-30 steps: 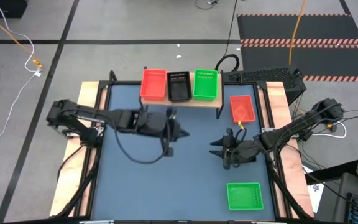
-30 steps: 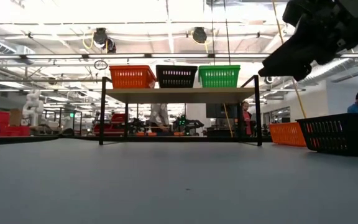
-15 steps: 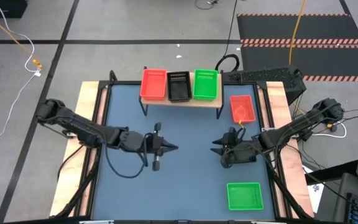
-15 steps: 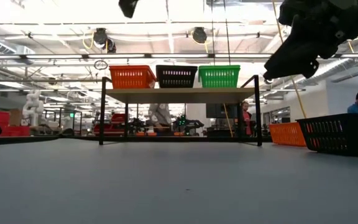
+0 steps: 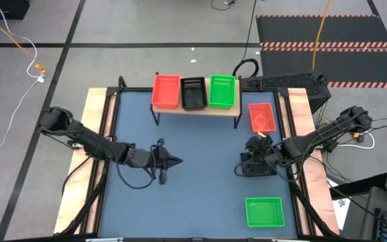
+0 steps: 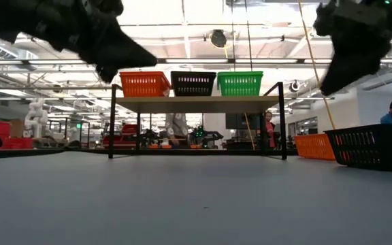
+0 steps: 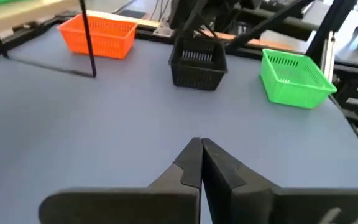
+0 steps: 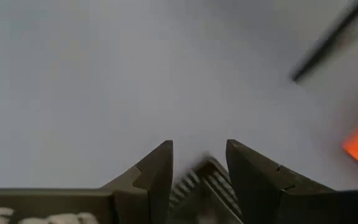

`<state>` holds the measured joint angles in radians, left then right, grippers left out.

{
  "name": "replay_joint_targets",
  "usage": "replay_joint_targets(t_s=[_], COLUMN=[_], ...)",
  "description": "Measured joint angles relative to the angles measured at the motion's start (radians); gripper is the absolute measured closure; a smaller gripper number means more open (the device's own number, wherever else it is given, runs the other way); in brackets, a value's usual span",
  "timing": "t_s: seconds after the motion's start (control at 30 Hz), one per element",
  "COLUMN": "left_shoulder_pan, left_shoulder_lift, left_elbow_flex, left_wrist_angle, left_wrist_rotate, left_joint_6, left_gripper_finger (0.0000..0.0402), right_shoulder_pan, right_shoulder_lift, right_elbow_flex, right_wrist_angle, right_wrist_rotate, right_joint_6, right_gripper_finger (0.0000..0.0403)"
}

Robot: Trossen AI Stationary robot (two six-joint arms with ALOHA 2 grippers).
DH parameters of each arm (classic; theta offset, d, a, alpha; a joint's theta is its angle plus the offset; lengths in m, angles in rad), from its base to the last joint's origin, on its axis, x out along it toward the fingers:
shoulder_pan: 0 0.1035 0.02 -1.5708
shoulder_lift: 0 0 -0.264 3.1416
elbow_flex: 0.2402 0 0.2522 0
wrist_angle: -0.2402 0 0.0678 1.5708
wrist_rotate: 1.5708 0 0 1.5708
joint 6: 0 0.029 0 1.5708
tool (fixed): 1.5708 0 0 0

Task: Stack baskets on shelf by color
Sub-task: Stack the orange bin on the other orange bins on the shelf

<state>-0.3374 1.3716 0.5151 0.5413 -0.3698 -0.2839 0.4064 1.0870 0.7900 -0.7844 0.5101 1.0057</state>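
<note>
shelf (image 5: 197, 109) top centre: red, black, green baskets (image 5: 194, 92) side by side, one per colour column | left gripper (image 5: 177, 160) centre-left, pinched shut, empty, moving | right gripper (image 5: 244, 166) right of centre, part open above black basket (image 7: 197, 62), likely pickup for black column

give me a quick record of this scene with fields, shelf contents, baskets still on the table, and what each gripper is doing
shelf: red basket stack, black basket stack, green basket stack, side by side
table: loose red basket beside the shelf, black basket under the right arm, loose green basket at the near right
left gripper: shut, empty, over mid-table
right gripper: open, moving above the black basket
</note>
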Motion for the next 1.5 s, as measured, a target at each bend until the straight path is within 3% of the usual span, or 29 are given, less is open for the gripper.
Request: replay_joint_targets(t_s=[0.27, 0.4, 0.63, 0.83, 1.13, 1.5], left_shoulder_pan=[-0.010, -0.026, -0.037, -0.034, -0.018, 0.018], left_shoulder_lift=[0.022, 0.082, 0.210, 0.275, 0.311, 0.311], left_elbow_flex=[-0.031, -0.002, 0.099, 0.194, 0.274, 0.277], left_wrist_angle=[0.067, 0.064, 0.063, 0.069, 0.072, 0.088], left_wrist_rotate=[0.003, 0.006, 0.008, 0.010, 0.009, 0.009], left_joint_6=[-0.037, -0.036, -0.021, 0.031, 0.149, 0.174], left_gripper_finger=[0.0382, 0.0390, 0.0398, 0.0376, 0.0356, 0.0355], right_shoulder_pan=[-0.008, -0.007, -0.007, -0.006, -0.006, -0.006], right_shoulder_lift=[0.000, 0.000, -0.001, 0.000, 0.000, 0.000], right_elbow_flex=[0.001, 0.001, 0.000, 0.000, 0.000, 0.000], right_wrist_angle=[-0.318, -0.364, -0.326, -0.298, -0.195, -0.034], right_wrist_rotate=[-0.021, -0.042, -0.037, -0.037, -0.035, -0.037], right_joint_6=[0.142, 0.168, 0.083, 0.031, -0.037, -0.162], right_gripper_finger=[0.0296, 0.0302, 0.0303, 0.0303, 0.0303, 0.0303])
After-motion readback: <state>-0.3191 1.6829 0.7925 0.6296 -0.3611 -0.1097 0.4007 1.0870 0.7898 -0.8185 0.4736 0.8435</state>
